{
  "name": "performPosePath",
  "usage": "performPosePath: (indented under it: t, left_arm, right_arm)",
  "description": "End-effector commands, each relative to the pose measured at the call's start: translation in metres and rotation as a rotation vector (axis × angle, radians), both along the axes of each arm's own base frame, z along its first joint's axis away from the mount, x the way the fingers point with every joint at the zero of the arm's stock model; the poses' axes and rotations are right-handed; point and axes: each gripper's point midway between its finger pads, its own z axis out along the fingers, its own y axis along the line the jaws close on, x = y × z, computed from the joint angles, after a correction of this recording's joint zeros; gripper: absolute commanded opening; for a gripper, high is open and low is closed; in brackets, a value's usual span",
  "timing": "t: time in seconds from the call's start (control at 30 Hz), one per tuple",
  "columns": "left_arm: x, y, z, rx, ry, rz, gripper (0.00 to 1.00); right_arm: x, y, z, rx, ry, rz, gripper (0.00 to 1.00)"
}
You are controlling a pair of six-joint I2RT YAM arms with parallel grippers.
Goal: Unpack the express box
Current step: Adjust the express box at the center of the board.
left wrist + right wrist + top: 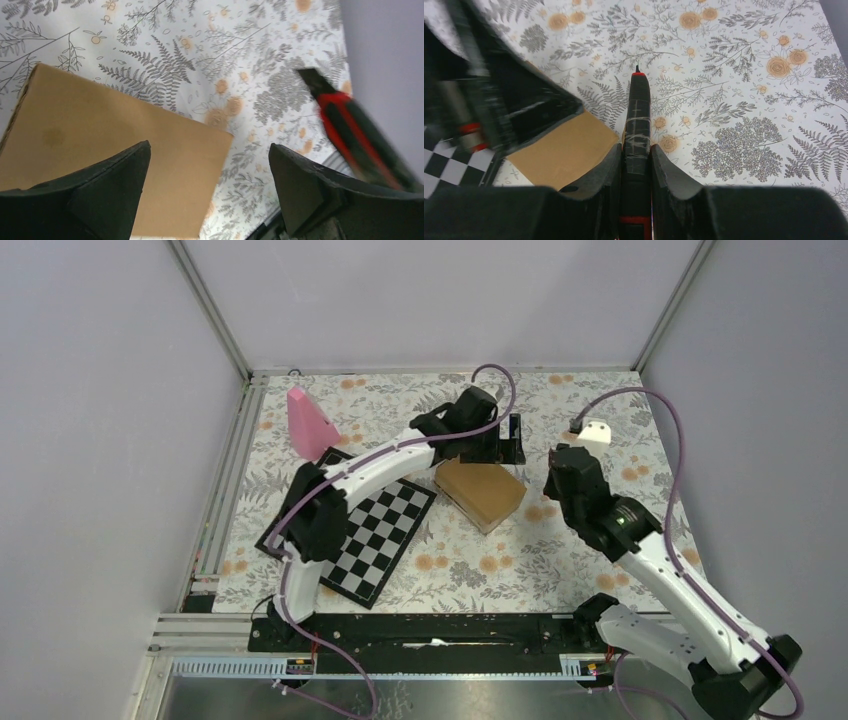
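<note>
The express box (481, 493), a plain brown carton, lies on the flowered table between the two arms. My left gripper (508, 441) hangs open over the box's far edge; in the left wrist view its fingers (117, 182) straddle a corner of the box (100, 145) without touching it. My right gripper (635, 148) is shut on a black utility knife (638, 107) with a red tip, which points forward over the table just right of the box (566, 150). The same knife (350, 130) shows at the right of the left wrist view. In the top view the right gripper (558, 464) sits right of the box.
A black-and-white chessboard (385, 530) lies left of the box, under the left arm. A pink cone (310, 424) stands at the back left. Grey walls close in the table on three sides. The left gripper (499, 100) looms close at the left of the right wrist view.
</note>
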Motion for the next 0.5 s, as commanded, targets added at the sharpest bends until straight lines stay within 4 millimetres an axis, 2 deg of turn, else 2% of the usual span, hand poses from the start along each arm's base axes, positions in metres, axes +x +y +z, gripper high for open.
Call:
performPosePath:
  t: [0.0,0.17,0.47]
  left_arm:
    - [0.018,-0.014,0.003,-0.004,-0.03,0.01,0.97]
    - [0.025,-0.021,-0.004,-0.002,-0.029,0.012,0.97]
    - [0.024,-0.026,-0.021,0.008,0.009,0.009,0.97]
  right_arm:
    - [-0.009,-0.014,0.018,0.046,-0.068,-0.057,0.0]
    - [-0.015,-0.018,0.018,0.046,-0.065,-0.059,0.0]
    - [-0.014,-0.016,0.017,0.042,-0.057,-0.049,0.0]
